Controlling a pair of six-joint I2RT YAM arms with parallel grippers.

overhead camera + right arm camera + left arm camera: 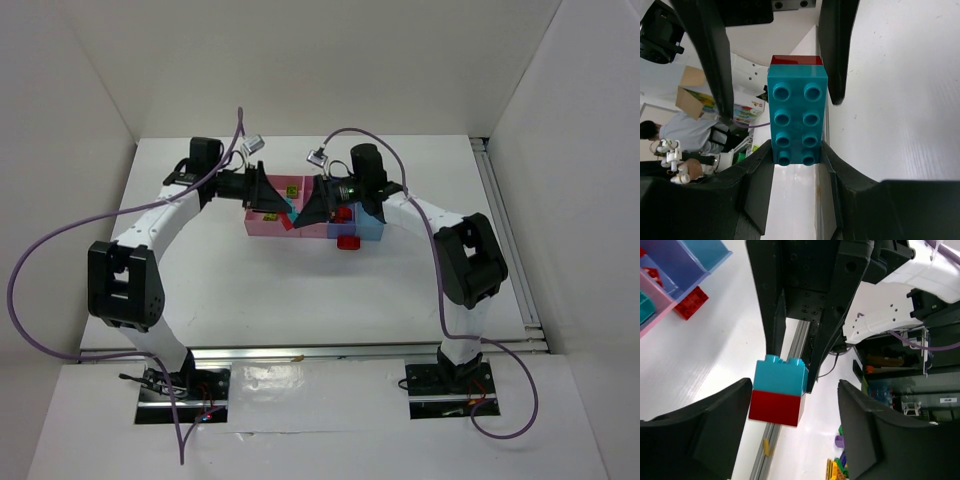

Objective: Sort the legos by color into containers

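A cyan lego (796, 117) stuck to a red lego (796, 60) is clamped in my right gripper (796, 150), held in the air above the row of containers (262, 226). My left gripper (794, 390) is open around this cyan and red pair (777, 396); its left finger (705, 435) is close beside the pair, its right finger (880, 440) well apart. In the top view both grippers, left (272, 200) and right (308, 205), meet over the pink bins with the cyan lego (290, 218) between them.
A loose red lego (348, 241) lies on the table in front of the blue bins, also in the left wrist view (690, 302). A lime green lego (292, 190) lies in a pink bin. The periwinkle bin (675, 262) holds a red lego (654, 274).
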